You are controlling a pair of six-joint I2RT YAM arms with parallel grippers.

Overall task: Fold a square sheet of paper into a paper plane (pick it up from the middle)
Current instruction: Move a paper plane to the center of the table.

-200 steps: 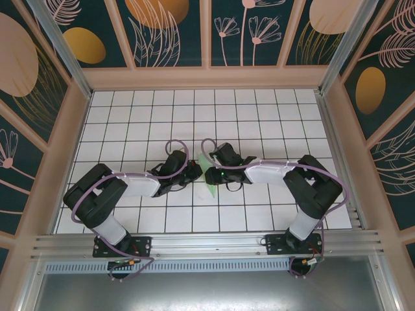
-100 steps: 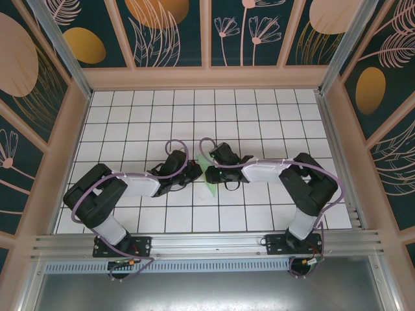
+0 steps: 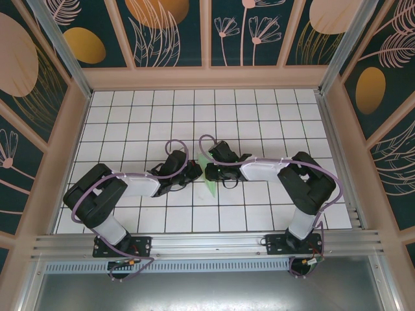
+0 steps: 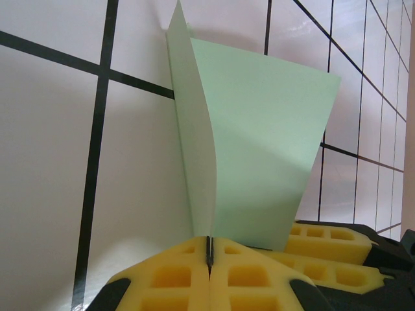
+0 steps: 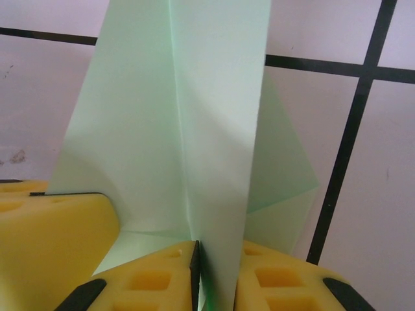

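Counter (image 3: 259, 116): both arms meet mid-grid with the sheet of paper (image 3: 211, 186) between the two sets of jaws, one end sticking out toward the bases. Left jaws are fully closed on one edge, and the paper stands up beyond the pads (image 4: 175, 275), fanning open. Right jaws are closed to a slit on the ridge of a crease (image 5: 185, 162), with a folded flap (image 5: 285, 175) just right of them. My read: part-way. Crease and one flap are in, the paper already narrows to a point, wing folds remain.
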